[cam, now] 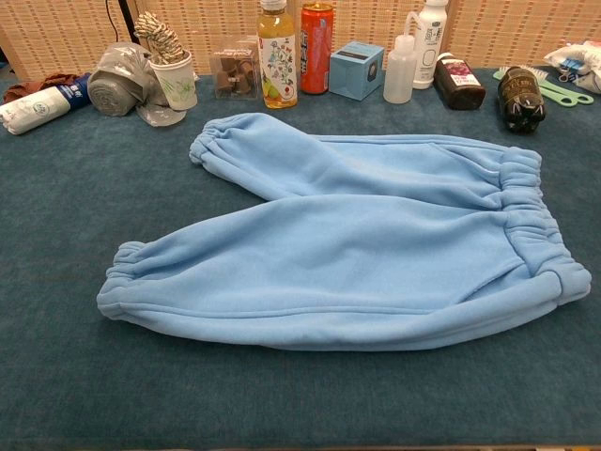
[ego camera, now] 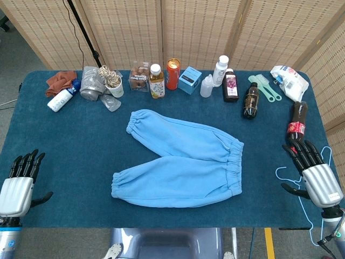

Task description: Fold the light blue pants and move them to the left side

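While lying flat and unfolded at the centre of the bench (ego camera: 64,140), legs spread apart toward the left, light blue pants (ego camera: 180,162) untouched, with left hand (ego camera: 19,183) and right hand (ego camera: 315,172) both spread, empty, well apart at bench corners.

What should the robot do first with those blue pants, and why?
Probably reach the right hand over to the elastic waistband of the light blue fleece pants. The pants lie flat and unfolded with both legs spread apart, and both the right hand and the left hand hover open above the table's edges, touching nothing.
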`<act>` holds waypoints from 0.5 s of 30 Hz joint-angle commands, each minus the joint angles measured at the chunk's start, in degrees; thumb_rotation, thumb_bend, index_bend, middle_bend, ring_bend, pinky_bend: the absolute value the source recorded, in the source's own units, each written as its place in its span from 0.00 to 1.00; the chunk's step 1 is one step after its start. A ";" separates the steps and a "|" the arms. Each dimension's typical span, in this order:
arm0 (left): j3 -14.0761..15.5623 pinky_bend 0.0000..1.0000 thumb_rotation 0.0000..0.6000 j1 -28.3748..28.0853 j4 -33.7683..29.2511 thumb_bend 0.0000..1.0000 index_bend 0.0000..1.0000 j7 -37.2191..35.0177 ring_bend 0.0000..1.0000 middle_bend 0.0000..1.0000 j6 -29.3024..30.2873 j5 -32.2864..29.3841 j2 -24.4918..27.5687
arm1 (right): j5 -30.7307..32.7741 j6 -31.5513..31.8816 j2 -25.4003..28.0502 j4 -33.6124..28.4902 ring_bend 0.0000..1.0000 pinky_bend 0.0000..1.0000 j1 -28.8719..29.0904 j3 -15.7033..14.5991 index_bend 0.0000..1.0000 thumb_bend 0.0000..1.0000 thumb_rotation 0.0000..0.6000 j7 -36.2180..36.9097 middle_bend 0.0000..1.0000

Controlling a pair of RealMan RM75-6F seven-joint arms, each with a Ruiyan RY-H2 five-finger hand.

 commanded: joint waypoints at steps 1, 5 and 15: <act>0.01 0.00 1.00 -0.01 0.00 0.00 0.00 0.08 0.00 0.00 -0.01 0.02 -0.03 | 0.17 -0.76 -0.19 0.28 0.00 0.00 0.21 -0.17 0.00 0.00 1.00 -0.22 0.00; -0.15 0.00 1.00 -0.09 0.02 0.00 0.00 0.02 0.00 0.00 -0.30 -0.49 -0.10 | -0.31 -1.15 -0.39 0.36 0.00 0.00 0.42 -0.49 0.00 0.00 1.00 -0.74 0.00; 0.11 0.00 1.00 -0.25 0.03 0.00 0.00 0.10 0.00 0.00 -0.61 -0.04 -0.16 | -6.66 -2.27 -0.76 -0.27 0.00 0.00 1.55 -3.95 0.12 0.00 1.00 -1.68 0.00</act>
